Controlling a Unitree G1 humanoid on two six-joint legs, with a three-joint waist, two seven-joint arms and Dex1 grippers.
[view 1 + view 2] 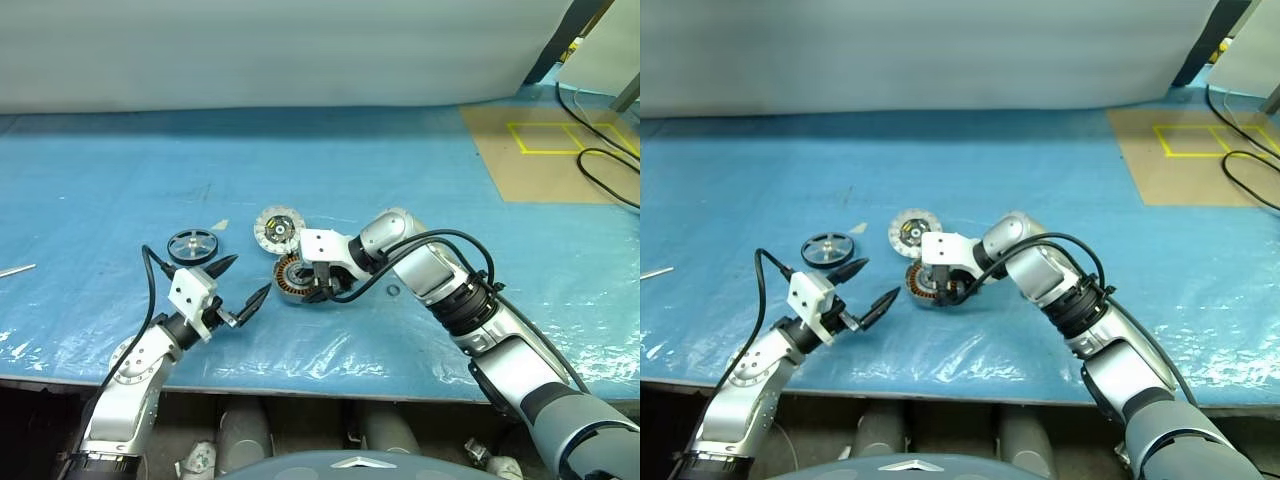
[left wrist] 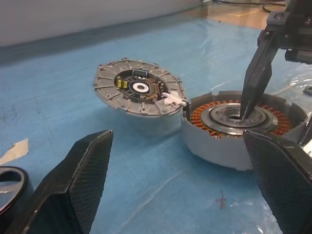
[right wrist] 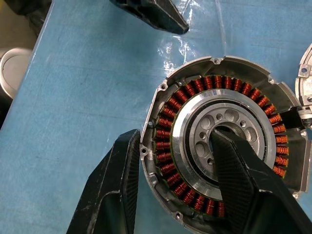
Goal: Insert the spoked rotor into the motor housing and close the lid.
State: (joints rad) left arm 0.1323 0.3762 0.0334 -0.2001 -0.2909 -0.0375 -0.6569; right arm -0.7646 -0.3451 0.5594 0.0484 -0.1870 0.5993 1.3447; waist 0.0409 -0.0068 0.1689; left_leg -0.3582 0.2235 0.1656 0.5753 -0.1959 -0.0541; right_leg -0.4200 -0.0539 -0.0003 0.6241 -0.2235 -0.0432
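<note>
The motor housing (image 3: 219, 146), a ring of copper windings around a silver hub, lies on the blue sheet in the middle. My right gripper (image 3: 173, 134) points down onto it, with one finger in the hub hole and the other against the outer rim, opening around that side of the housing. The lid (image 1: 277, 230) lies segmented face up just behind the housing, touching it. Left of both, the spoked rotor (image 1: 192, 245) lies flat on the sheet. My left gripper (image 1: 250, 276) hovers open and level between the rotor and the housing, holding nothing.
A small metal ring (image 1: 393, 291) lies right of the housing. A scrap of tape (image 1: 218, 225) sits by the rotor and a thin rod (image 1: 15, 270) at the far left. Black cables (image 1: 600, 160) cross the brown floor patch at the back right.
</note>
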